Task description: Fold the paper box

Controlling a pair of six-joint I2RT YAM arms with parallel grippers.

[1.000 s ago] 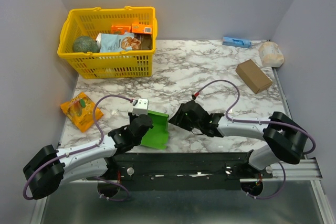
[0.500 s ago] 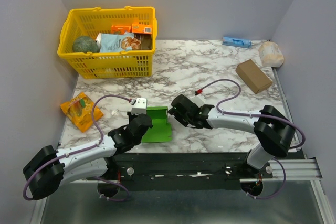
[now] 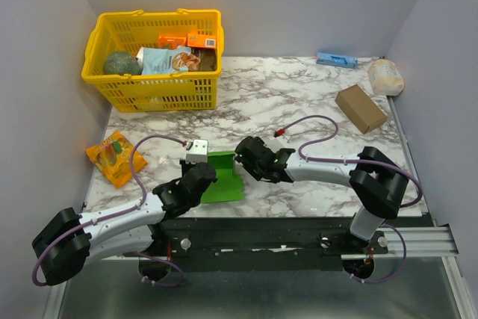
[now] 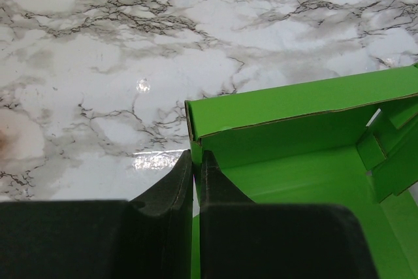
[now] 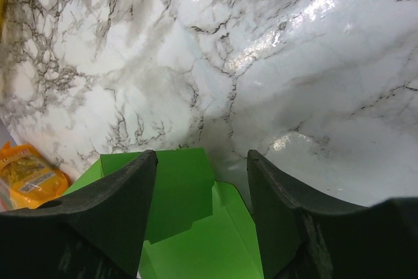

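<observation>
Here, a marble counter [image 3: 299, 102] is seen, with a yellow basket [image 3: 164, 91] set at its far left corner. The green box [image 3: 222, 177] is found near the front edge, between the two arms. One box wall is pinched by the nearly closed left pincer [image 4: 196, 158]. The right pincer [image 5: 202, 161] is spread wide at the box's right side, with nothing gripped.
</observation>
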